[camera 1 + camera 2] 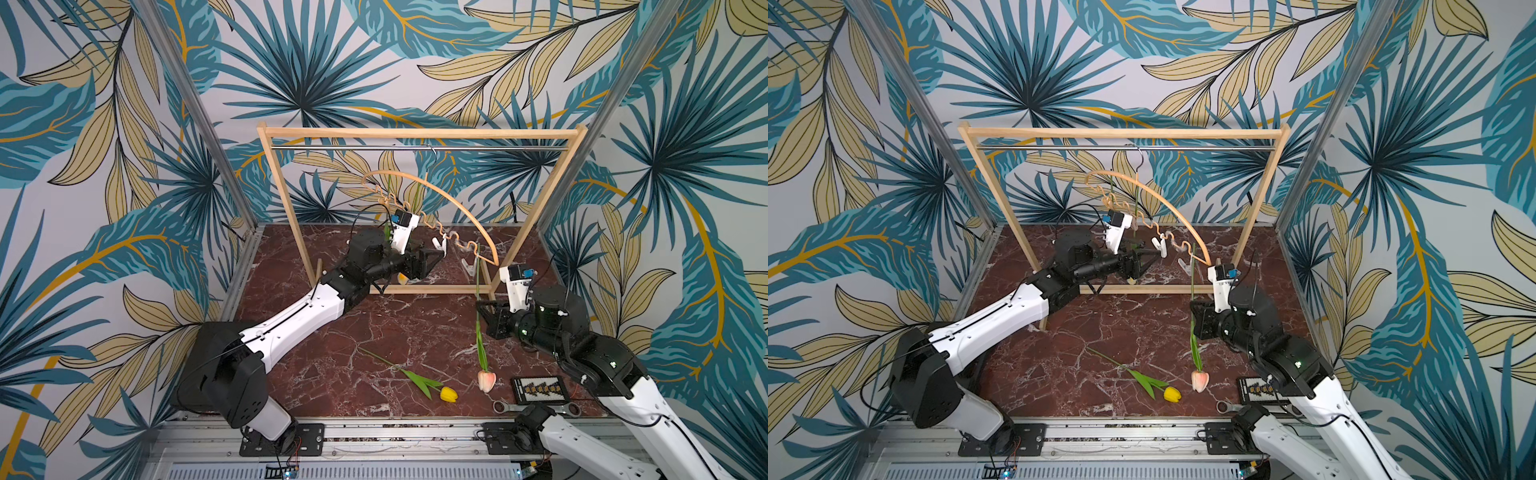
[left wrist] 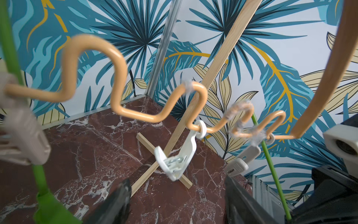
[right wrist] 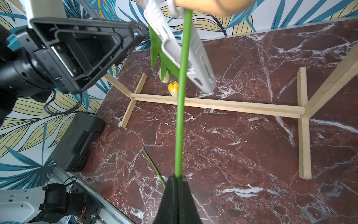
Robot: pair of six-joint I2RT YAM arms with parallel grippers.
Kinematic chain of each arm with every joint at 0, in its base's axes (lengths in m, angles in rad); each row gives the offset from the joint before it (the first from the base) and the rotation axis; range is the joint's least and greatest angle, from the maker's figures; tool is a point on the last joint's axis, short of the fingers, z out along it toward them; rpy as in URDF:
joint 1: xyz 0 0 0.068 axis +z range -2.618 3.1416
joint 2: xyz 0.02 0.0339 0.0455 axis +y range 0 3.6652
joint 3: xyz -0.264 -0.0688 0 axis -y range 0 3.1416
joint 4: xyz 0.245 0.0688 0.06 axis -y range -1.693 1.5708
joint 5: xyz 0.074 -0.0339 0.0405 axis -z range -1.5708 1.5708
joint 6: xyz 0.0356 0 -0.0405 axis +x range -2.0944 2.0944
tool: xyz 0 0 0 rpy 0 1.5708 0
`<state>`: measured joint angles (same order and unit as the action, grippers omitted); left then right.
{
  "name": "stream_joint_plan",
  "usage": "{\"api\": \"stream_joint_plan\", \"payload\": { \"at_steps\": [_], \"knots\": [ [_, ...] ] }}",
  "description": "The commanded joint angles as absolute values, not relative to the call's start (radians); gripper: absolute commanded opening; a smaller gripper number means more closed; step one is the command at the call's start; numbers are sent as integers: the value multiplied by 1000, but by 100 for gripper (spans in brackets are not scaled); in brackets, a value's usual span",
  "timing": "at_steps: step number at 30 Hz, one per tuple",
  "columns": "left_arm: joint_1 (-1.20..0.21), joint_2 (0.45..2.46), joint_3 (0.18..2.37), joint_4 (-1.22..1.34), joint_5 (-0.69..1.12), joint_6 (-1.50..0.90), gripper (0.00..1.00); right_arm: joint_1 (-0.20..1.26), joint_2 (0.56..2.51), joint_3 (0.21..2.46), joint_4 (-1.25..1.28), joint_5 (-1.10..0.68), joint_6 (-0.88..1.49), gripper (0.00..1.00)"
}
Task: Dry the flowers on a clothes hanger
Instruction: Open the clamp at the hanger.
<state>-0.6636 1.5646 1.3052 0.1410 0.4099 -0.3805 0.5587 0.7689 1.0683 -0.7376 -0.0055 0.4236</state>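
At the end peg (image 3: pixel 201 58) of the clothes hanger (image 2: pixel 334 77), my right pincer (image 3: pixel 175 180) was clamped on the pink tulip stem (image 3: pixel 181 97); the left pincer (image 2: pixel 176 184) stood apart, empty. I judged: squeeze peg fully, seat stem deep, then release.

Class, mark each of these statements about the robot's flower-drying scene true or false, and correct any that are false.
1. The right gripper is shut on the pink tulip stem. True.
2. The bright yellow tulip hangs from the clothes hanger. False: it lies on the table.
3. The left gripper is shut. False: its jaws stand open, facing a white clip.
4. The clothes hanger's hook hangs on the rack's metal rail. True.
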Motion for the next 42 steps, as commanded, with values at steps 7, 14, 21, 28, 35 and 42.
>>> {"api": "stream_joint_plan", "payload": {
  "at_steps": [7, 14, 21, 28, 35, 42],
  "knots": [
    [-675, 1609, 1372, 176, 373, -368, 70, 556, 764, 1088, -713, -46, 411, 3],
    [-687, 1614, 1388, 189, 341, -382, 66, 556, 756, 1077, -705, -63, 414, 3],
    [-702, 1620, 1392, 175, 321, -382, 60, 556, 758, 1069, -692, -74, 417, 3],
    [-719, 1601, 1388, 165, 254, -382, 59, 558, 758, 1063, -686, -83, 419, 3],
    [-726, 1593, 1382, 173, 218, -373, 53, 557, 761, 1060, -680, -87, 419, 3],
    [-728, 1575, 1365, 195, 203, -383, 49, 558, 757, 1053, -680, -84, 423, 3]
  ]
}}
